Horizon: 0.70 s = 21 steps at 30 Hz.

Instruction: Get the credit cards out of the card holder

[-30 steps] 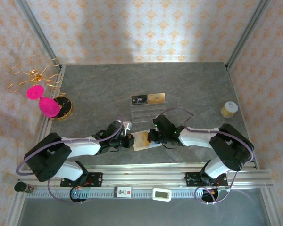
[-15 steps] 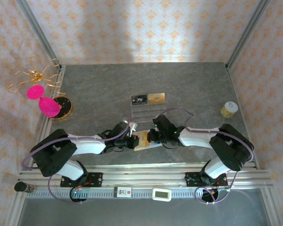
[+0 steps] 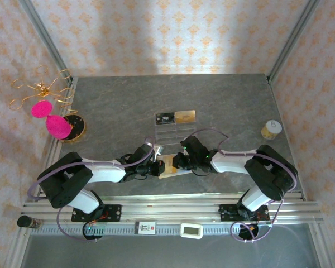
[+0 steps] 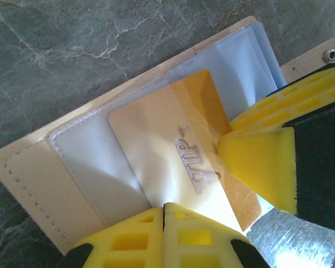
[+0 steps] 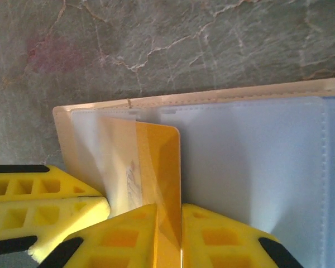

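Note:
The beige card holder lies open on the table between my two grippers, its clear sleeves showing. A gold-yellow card with raised lettering sticks partway out of a sleeve. My right gripper is closing on that gold card, which stands on edge between its fingers. My left gripper is shut at the holder's near edge, pinching the sleeve beside the card. In the top view the left gripper and the right gripper nearly touch over the holder.
A clear acrylic slotted tray sits just behind the grippers. A dark card and a gold card lie side by side beyond it. A pink ornament stand is far left and a small jar far right.
My left gripper has reached right to the holder's left edge and closed there. The holder lies flat, more of it covered by the left gripper. The right arm has barely shifted.

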Motion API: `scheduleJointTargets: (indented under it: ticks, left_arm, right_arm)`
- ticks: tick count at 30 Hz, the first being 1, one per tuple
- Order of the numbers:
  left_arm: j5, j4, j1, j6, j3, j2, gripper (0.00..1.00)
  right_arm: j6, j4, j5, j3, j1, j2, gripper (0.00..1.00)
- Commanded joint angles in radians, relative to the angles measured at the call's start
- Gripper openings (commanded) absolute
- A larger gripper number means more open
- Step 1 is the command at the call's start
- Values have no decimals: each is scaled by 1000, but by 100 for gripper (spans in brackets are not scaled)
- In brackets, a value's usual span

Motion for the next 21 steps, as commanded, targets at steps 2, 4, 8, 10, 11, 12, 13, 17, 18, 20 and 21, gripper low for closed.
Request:
scheduleJointTargets:
  ticks: [2,4,8,10,11,12,13,17,18,20,21]
  left_arm:
    - [-3,-32,0,5,-2,32,0]
    - [-6,-37,2,5,-8,18,0]
    - [1,-32,15,1,-18,-5,0]
    - [10,-23,18,-2,-17,-12,0]
    - [14,-19,18,-3,-13,-16,0]
    - [22,-13,17,-7,-9,-21,0]
    - [28,-5,20,-9,-4,-30,0]
    - [49,60,34,-53,9,-119,2]
    - [61,92,45,-67,6,-148,7]
    - [69,140,66,-92,0,-198,16]
    - [67,163,77,-102,-6,-227,21]
  right_arm:
    - [0,5,-1,-8,-5,22,8]
    - [11,-8,29,-24,-17,-7,3]
    - [27,-42,74,-78,-55,-95,0]
    - [23,-64,81,-93,-63,-139,0]
    - [18,-75,85,-99,-65,-166,0]
    - [10,-78,83,-103,-65,-192,0]
    - [3,-73,75,-108,-65,-214,0]
    - [-15,-54,62,-102,-66,-313,0]
    - [-15,-51,71,-97,-66,-342,0]
    - [-13,-42,93,-87,-68,-398,0]
    - [-10,-34,105,-82,-68,-426,0]
